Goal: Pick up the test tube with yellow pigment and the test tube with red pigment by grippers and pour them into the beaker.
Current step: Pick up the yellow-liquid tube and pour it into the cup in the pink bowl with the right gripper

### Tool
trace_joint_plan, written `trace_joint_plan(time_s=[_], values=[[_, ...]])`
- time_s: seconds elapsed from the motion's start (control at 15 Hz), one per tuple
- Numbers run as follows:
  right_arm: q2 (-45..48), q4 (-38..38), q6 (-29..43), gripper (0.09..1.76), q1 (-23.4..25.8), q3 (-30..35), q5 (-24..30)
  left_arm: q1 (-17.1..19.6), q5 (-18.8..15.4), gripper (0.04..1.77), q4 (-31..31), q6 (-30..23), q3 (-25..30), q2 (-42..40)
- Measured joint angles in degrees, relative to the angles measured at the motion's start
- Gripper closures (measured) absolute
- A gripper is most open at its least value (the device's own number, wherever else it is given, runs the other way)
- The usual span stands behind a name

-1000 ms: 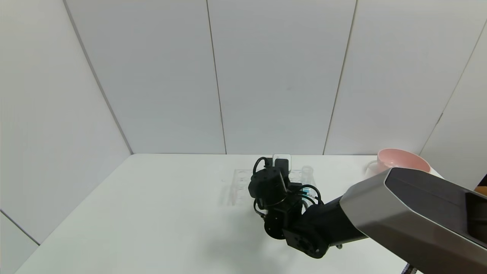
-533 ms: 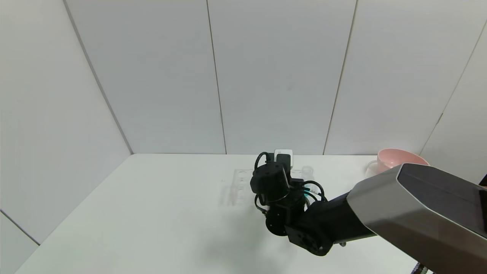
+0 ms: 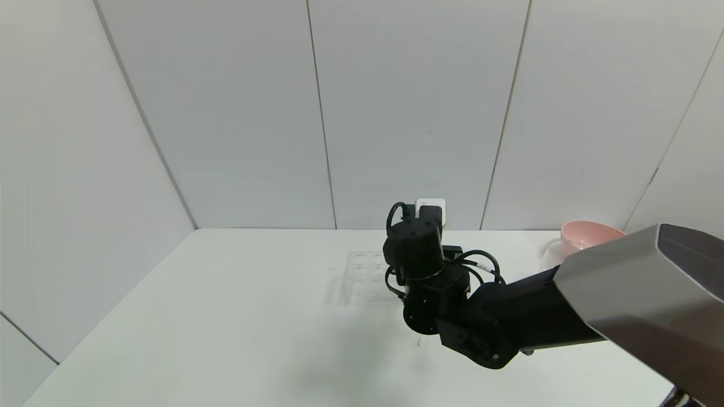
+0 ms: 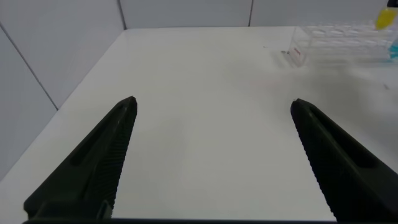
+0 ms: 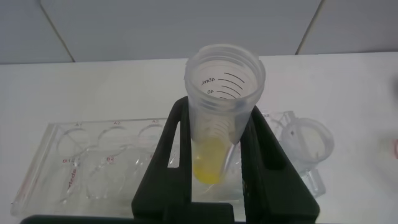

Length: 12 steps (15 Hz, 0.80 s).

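Observation:
My right gripper (image 5: 221,111) is shut on the test tube with yellow pigment (image 5: 217,124), a clear tube with yellow liquid at its tip. It holds the tube upright above the clear rack (image 5: 93,162). The beaker (image 5: 309,142) stands well to the right of the rack. In the head view the right wrist (image 3: 416,251) hangs over the rack (image 3: 365,277) and hides the yellow tube and the blue-tipped tube. My left gripper (image 4: 213,101) is open and empty over bare table, far from the rack (image 4: 339,43); the yellow tip (image 4: 385,18) shows above the rack. The test tube with red pigment is out of view.
A pink bowl (image 3: 588,234) stands at the table's far right. A blue-tipped tube (image 4: 393,50) shows at the rack's end in the left wrist view. White walls close the table at the back and left.
My right arm has risen and shifted slightly right and back, lifting the yellow tube up from the rack. The blue-tipped tube, visible earlier in the head view, is now behind the arm.

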<state>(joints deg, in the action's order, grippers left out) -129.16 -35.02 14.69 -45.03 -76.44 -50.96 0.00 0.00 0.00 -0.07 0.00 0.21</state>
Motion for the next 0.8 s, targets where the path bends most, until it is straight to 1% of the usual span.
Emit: trace_joint_plan(time_s=[0.33,0.53,0.67,0.73,0.8], values=[[6.42,0.32,-5.36,1.34,-0.41,0.12,0.13,-0.02,0.0,0.05,0.0,0.0,0.0,0.0],[11.47,0.4,-10.31,1.34,1.55,0.06,0.33,0.0,0.0,0.05,0.0,0.0,0.0,-0.02],[15.52,0.32,-14.04,1.34,5.64,1.08,1.37,0.0,0.0,0.05,0.0,0.0,0.0,0.0],[17.62,0.24,-15.47,1.34,8.33,1.96,3.06,0.0,0.0,0.05,0.0,0.0,0.0,0.0],[20.13,0.18,-16.63,1.34,11.8,3.25,6.53,0.0,-0.02,0.05,0.0,0.0,0.0,0.0]])
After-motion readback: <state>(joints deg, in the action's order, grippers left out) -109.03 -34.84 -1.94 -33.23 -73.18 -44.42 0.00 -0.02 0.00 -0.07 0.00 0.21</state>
